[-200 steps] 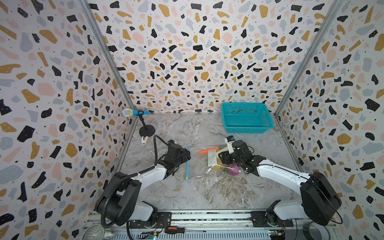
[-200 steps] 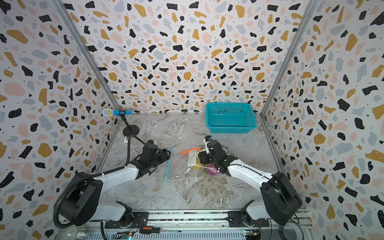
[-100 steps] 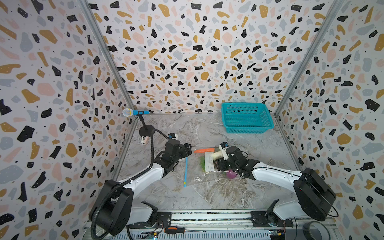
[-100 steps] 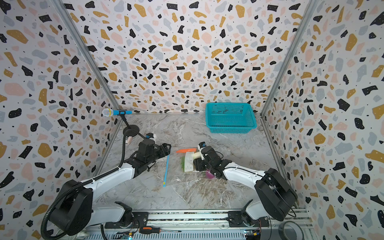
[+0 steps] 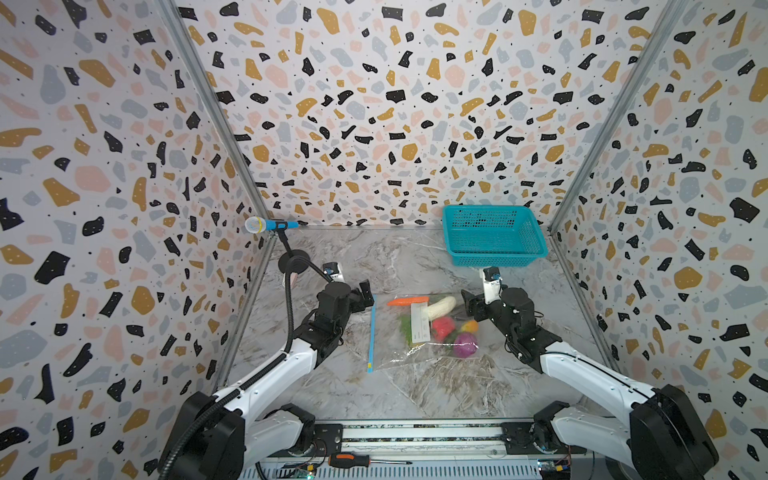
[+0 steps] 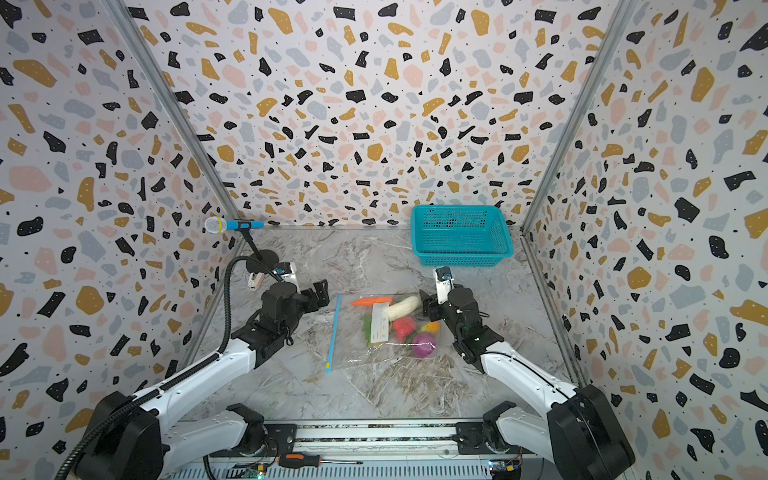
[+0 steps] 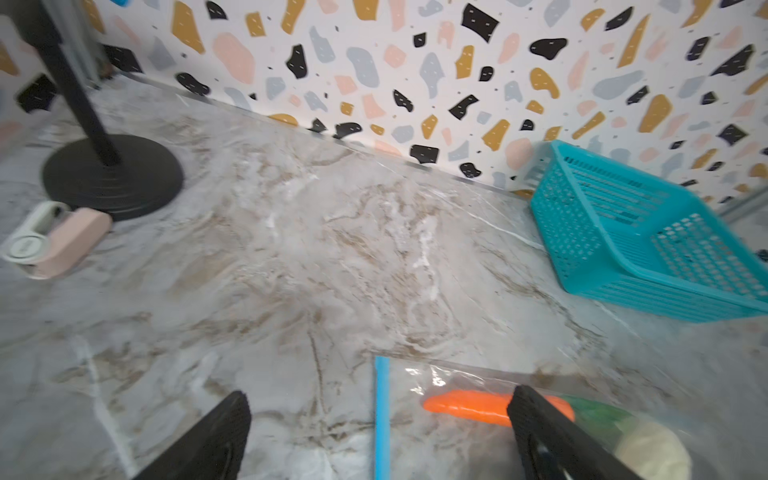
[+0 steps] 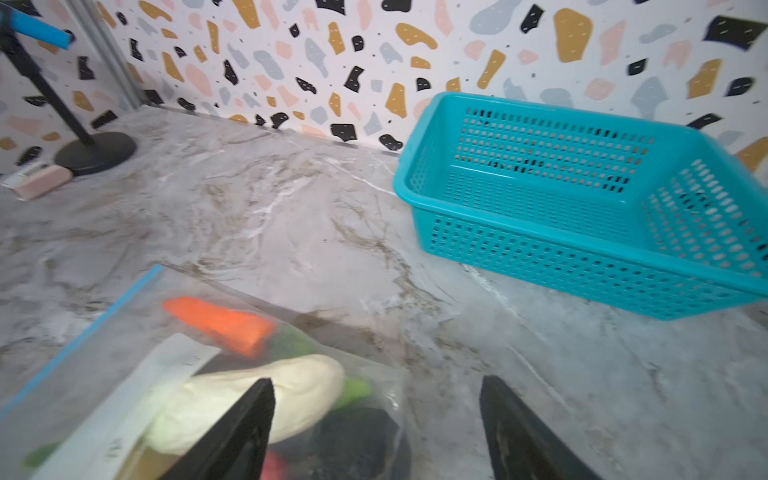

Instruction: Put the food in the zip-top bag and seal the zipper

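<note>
The zip-top bag (image 5: 415, 359) (image 6: 374, 359) lies flat mid-table. The food is inside: carrot (image 5: 407, 300), white piece (image 5: 442, 306), red pepper (image 5: 442, 327), purple onion (image 5: 465, 345), yellow piece (image 5: 470, 325) and greens (image 5: 405, 326). The blue zipper (image 5: 372, 332) (image 6: 333, 332) runs along the bag's left edge, its yellow slider (image 5: 369, 366) at the near end. My left gripper (image 5: 366, 296) (image 7: 379, 392) stands open just left of the zipper's far end, holding nothing. My right gripper (image 5: 470, 307) (image 8: 377, 380) is open at the bag's right edge, beside the white piece (image 8: 270, 395).
A teal mesh basket (image 5: 494, 243) (image 8: 582, 257) stands at the back right. A toy microphone (image 5: 270, 225) on a black stand (image 7: 112, 174) is at the back left, with a small pink and white device (image 7: 54, 241) beside its base. A screwdriver (image 5: 353, 460) lies on the front rail.
Both grippers have opened wider and drawn back from the bag. The right one has moved right, off most of the food, which now shows. The bag lies flat.
</note>
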You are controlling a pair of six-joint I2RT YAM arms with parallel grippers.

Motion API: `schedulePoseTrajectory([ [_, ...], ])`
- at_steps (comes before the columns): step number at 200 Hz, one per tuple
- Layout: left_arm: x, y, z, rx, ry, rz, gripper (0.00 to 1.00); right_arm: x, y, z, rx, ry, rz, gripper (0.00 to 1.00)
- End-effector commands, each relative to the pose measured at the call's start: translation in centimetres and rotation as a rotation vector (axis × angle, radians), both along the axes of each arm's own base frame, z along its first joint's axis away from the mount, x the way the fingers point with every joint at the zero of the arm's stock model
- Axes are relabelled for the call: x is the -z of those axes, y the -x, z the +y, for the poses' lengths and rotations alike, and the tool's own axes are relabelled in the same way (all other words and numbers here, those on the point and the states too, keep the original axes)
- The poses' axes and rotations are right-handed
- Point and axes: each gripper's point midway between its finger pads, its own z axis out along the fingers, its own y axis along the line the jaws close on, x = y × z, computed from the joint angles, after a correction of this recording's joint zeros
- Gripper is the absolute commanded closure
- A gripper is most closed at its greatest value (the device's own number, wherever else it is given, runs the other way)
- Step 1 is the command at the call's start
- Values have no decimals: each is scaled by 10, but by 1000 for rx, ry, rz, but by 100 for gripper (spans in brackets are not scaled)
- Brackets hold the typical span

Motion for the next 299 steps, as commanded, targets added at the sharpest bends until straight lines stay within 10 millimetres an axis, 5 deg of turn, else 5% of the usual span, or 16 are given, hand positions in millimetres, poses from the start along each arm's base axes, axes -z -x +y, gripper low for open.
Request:
schedulePoseTrajectory([
  [1,-21,-4,39,-171,-181,-110,0,-31,-8,-31,84,47,-202,20],
  [34,-17,3,66,-279,-349,-137,0,-16,-3,-74,187,5,-228,20],
  [93,16,-4,98,-277,-414,-145,4,20,-7,-95,252,58,-235,21],
  [159,44,-13,118,-255,-405,-161,8,27,-10,-108,289,76,-276,21],
  [235,42,14,132,-324,-348,-265,8,39,-13,-120,289,10,-271,20],
  [299,45,9,132,-310,-343,-251,1,53,-31,-121,245,-13,-168,11],
])
